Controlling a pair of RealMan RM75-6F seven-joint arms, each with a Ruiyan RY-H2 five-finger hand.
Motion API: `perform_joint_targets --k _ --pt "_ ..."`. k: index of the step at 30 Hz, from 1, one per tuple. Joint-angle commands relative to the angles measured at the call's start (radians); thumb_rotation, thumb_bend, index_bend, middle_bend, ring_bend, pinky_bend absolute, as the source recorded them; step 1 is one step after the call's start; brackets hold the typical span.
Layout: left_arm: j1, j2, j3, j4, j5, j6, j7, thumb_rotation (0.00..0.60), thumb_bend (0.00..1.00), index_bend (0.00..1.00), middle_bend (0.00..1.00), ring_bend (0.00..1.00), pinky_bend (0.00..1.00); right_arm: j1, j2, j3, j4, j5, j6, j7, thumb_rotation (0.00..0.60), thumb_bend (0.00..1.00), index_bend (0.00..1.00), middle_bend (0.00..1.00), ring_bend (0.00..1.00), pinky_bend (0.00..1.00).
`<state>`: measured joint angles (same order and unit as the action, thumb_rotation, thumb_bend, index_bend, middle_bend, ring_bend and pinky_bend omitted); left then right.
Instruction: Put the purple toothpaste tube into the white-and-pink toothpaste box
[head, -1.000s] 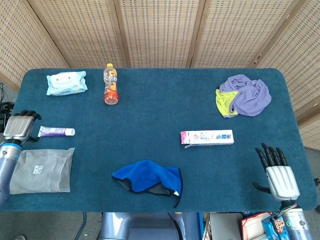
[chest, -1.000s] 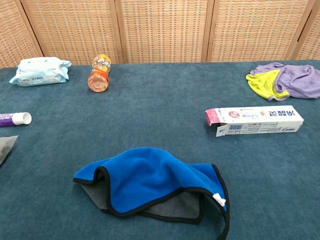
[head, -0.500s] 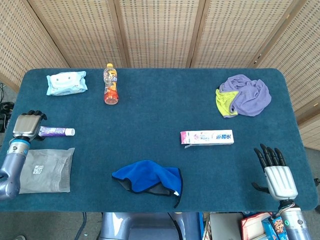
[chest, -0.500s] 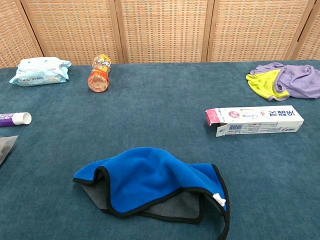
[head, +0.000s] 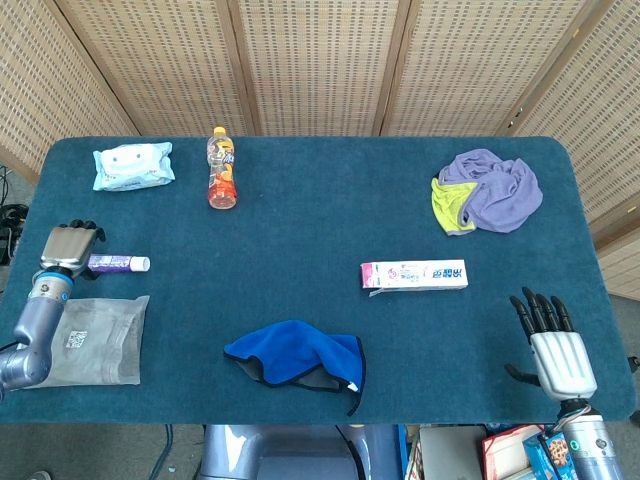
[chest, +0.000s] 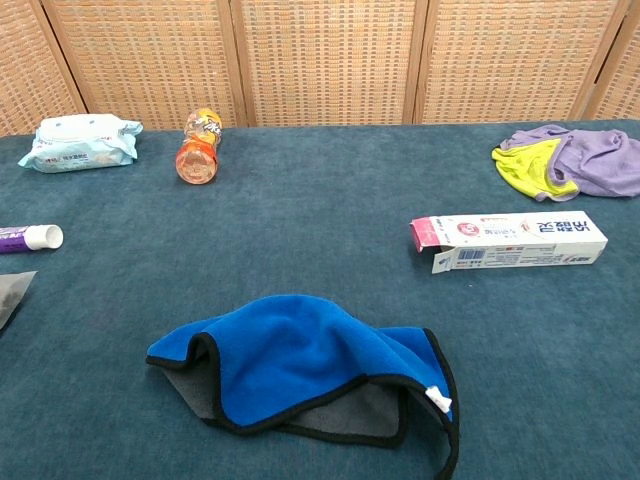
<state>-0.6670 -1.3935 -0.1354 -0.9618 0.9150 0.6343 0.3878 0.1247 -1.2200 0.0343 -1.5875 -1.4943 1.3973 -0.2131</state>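
Our left hand (head: 68, 248) has slid right onto the purple toothpaste tube's (head: 122, 263) tail, though we cannot tell whether it grips. Our right hand (head: 556, 345) hovers spread and empty, nearer than the white-and-pink toothpaste box (head: 414, 274); pickup looks imminent.

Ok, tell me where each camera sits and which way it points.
Head view: high above the near edge, looking steeply down on the whole table; shows the left hand at the tube and the right hand near the front right corner.
Chest view: low at the near edge, looking across the table toward the screen; no hand or arm shows.
Both show the tube, box, blue cloth, bottle and wipes.
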Motion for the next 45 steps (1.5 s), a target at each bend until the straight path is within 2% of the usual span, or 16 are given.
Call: perform_joint_targets --k 1,7,23,28,36,45 --pt "-0.012 -0.004 0.007 0.021 -0.014 -0.023 0.01 0.6 0.23 0.33 0.22 0.16 0.25 0.002 -0.003 0.0 0.003 0.003 -0.005 -0.004 0.6 0.16 0.0 0.0 0.0 0.0" --pt "-0.031 -0.036 0.023 0.078 -0.032 -0.057 0.026 0.6 0.23 0.33 0.22 0.16 0.25 0.005 -0.013 -0.001 0.009 0.006 -0.01 -0.017 0.6 0.17 0.0 0.0 0.0 0.0" --pt "-0.051 -0.142 0.049 0.214 0.004 -0.11 -0.002 0.6 0.23 0.35 0.23 0.16 0.25 0.007 -0.025 0.005 0.027 0.013 -0.006 -0.02 0.6 0.17 0.0 0.0 0.0 0.0" --pt "-0.052 -0.163 0.049 0.24 0.017 -0.11 -0.018 0.6 0.28 0.42 0.3 0.22 0.28 0.008 -0.029 0.007 0.031 0.012 -0.005 -0.021 0.6 0.17 0.0 0.0 0.0 0.0" --pt "-0.042 -0.199 0.047 0.272 0.065 -0.068 -0.055 0.6 0.34 0.64 0.5 0.4 0.41 0.007 -0.032 0.008 0.036 0.005 0.008 -0.013 0.6 0.17 0.0 0.0 0.0 0.0" --pt "-0.031 -0.192 0.043 0.267 0.162 0.012 -0.137 0.6 0.35 0.71 0.55 0.44 0.44 0.004 -0.031 0.009 0.039 0.003 0.015 -0.001 0.6 0.17 0.0 0.0 0.0 0.0"
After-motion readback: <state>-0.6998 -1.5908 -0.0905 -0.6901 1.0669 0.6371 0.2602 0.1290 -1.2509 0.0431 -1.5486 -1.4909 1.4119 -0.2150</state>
